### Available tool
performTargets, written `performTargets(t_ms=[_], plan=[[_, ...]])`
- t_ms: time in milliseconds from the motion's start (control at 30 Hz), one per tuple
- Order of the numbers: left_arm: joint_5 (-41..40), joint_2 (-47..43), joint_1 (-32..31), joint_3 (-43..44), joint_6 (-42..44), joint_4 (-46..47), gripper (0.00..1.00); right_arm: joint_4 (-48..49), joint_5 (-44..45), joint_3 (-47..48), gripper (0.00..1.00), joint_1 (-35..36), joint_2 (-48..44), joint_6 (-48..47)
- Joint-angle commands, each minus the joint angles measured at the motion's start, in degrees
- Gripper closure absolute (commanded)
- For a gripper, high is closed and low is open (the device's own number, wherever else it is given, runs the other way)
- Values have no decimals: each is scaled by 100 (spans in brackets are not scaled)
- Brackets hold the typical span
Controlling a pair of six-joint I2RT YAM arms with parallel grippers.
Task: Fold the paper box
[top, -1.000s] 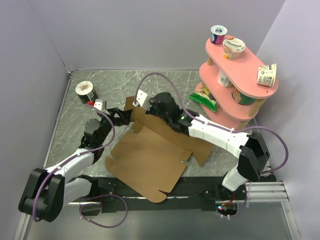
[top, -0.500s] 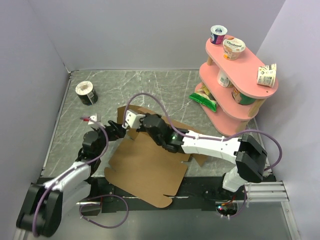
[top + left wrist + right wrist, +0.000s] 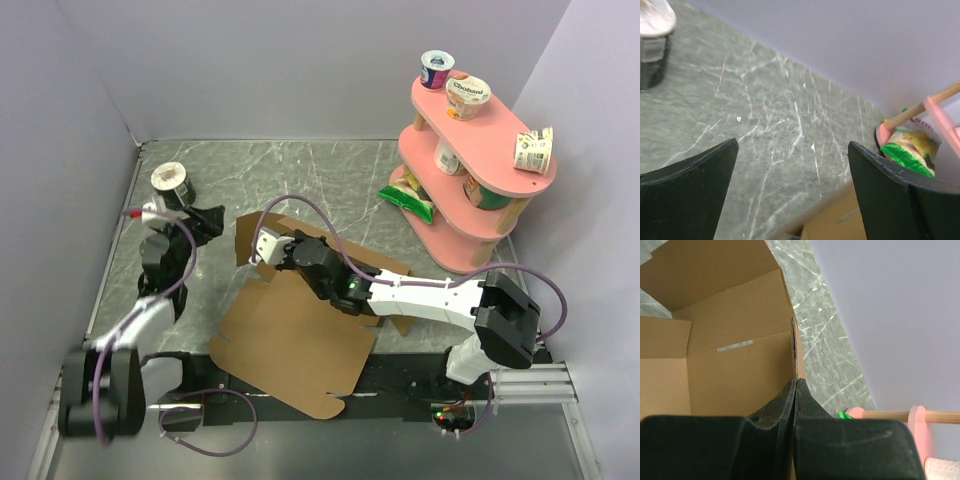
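Right gripper [image 3: 795, 384] stretched to centre frame, pinching paper box [image 3: 295, 345] wall edge. Left gripper [image 3: 792, 147] spread, upper left, near dark cup [image 3: 172, 185] on counter [image 3: 330, 175].

One box [image 3: 300, 340]. Two arms, left arm [image 3: 160, 265] and right arm [image 3: 420, 295]. Two purple cables [image 3: 330, 208], one per arm. One pink rack [image 3: 500, 135], three tiers. Five cups [image 3: 437, 70] on rack: three on top tier, two on middle tier. One green bag [image 3: 405, 200] on bottom tier. One dark can [image 3: 172, 185] on surface [image 3: 330, 165].
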Motion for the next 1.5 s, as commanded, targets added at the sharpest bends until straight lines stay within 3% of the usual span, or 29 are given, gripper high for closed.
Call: performTargets(t_ms=[0,200,267,367,600,867,1067,1467], plan=[[1357,1239,277,585,33,1125,3,383,-222,-154,100,-20,-260,82],[2765,3207,208,1324,394,1513,11,664,-318,-233,100,-46,-286,-85],[2830,3456,58,1255,385,1910,12,656,-345,-216,100,-55,-269,-68],[2812,3694,-415,1307,621,1700,12,726,-363,-198,100,-46,-199,-85],[1909,3335,-961,1079,702,830,11,788,-363,-198,100,-46,-120,-68],[1521,3184,-1603,824,702,856,11,761,-363,-137,100,-46,-14,82],[1275,2974,-1726,306,807,1488,7,691,-319,-128,100,-55,12,170],[2144,3017,-1726,-538,719,3385,4,1428,-275,-760,100,-28,-268,56]])
